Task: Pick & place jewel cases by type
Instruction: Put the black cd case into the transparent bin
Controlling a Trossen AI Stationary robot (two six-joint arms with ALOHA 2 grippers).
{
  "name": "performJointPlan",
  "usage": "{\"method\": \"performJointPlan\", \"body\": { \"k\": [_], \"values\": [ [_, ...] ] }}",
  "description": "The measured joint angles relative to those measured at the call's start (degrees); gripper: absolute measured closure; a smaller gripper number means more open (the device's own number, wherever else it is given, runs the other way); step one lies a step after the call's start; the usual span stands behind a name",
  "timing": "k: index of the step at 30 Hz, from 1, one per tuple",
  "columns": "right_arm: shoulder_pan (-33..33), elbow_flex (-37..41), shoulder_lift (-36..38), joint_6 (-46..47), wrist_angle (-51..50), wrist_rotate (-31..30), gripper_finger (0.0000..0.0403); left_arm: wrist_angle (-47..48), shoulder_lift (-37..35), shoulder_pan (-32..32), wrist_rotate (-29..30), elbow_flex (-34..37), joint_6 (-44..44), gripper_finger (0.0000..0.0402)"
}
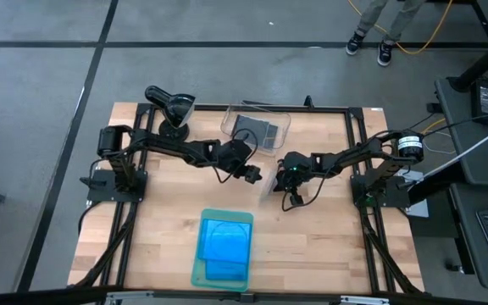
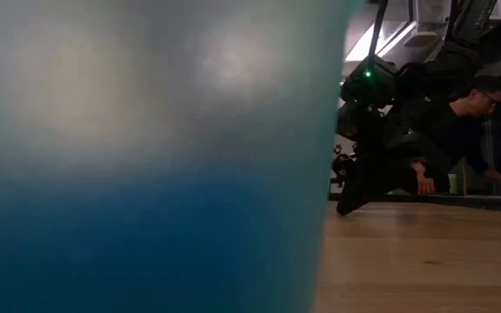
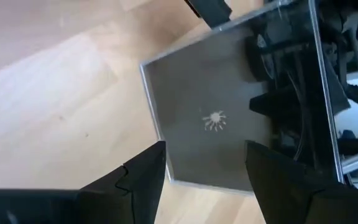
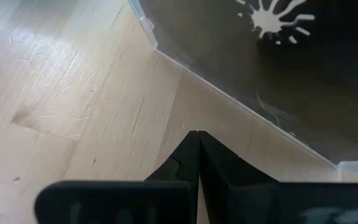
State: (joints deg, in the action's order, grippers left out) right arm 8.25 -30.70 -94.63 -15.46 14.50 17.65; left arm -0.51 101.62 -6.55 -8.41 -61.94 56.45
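While a blurred blue and pale surface fills most of the low view and blocks the left part of the table there, the high view shows the whole layout. At about 12 o'clock on the wooden table (image 1: 168, 212) sits a clear plastic bin (image 1: 257, 127) with dark grey cases (image 1: 259, 133) inside; at 6 o'clock a pale green tray (image 1: 198, 269) carries stacked blue jewel cases (image 1: 225, 241). Grey floor surrounds the table, a person's feet show at the far edge, and a person leans on a surface in the dim room behind.

Near the table's centre a clear, dark grey jewel case (image 3: 241, 118) stands tilted, its inner hub a pale star shape, its edges transparent. It sits between the two grippers. The left gripper (image 3: 207, 168), at its 9 o'clock side, has its fingers spread wide, holding nothing, the case just ahead of them. The right gripper (image 4: 197, 140), at 3 o'clock, has its fingers pressed together and empty, beside the case's edge.
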Motion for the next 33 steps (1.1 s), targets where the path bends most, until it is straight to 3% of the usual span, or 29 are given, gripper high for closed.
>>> {"method": "performJointPlan", "body": {
  "k": [7, 12, 17, 22, 33],
  "values": [
    [0.0, 0.0, 0.0, 0.2, -0.1, 0.2, 0.0393, 0.4, 0.0, -0.2, -0.1, 0.0, 1.4, 0.0192],
    [0.0, 0.0, 0.1, 0.2, -0.1, 0.2, 0.0393, 0.4, -0.6, -1.3, -3.6, -1.1, 3.0, 0.0192],
    [0.0, 0.0, 0.1, 0.1, -0.1, 0.4, 0.0393, 13.7, -0.6, -1.9, -5.8, -10.3, -3.1, 0.0193],
    [0.0, 0.0, 0.1, 0.0, -0.1, 0.4, 0.0393, 32.9, -0.6, -1.8, -0.2, -21.7, -12.2, 0.0206],
    [0.0, 0.1, 0.1, 0.0, -0.2, 0.4, 0.0393, 40.8, 3.9, 1.0, 1.1, -34.8, -15.8, 0.0215]
  ]
}}
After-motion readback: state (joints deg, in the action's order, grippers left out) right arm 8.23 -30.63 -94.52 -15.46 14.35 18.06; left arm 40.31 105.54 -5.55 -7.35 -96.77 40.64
